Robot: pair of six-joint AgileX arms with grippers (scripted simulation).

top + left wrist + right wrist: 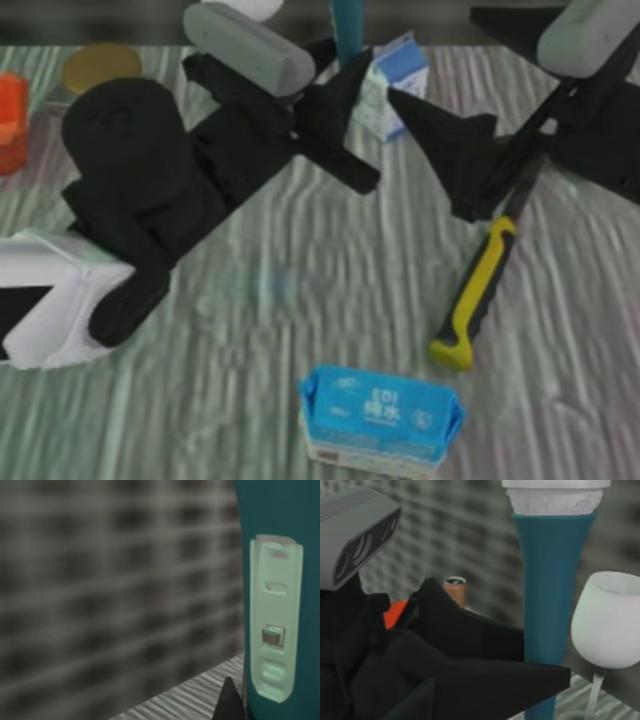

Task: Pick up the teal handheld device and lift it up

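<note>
The teal handheld device stands upright at the back middle of the table. Its white head is on top and its white button strip faces the left wrist camera. My left gripper is shut on its lower body: one finger crosses in front of the teal shaft and the other lies behind. A dark fingertip presses against the device. My right gripper hovers open at the right, above the hammer's head, holding nothing.
The yellow-and-black hammer lies on the right side of the table. A blue tissue pack sits at the front middle and a milk carton just behind the left gripper. A white wine glass stands beside the device. A yellow lid and an orange object are at the back left.
</note>
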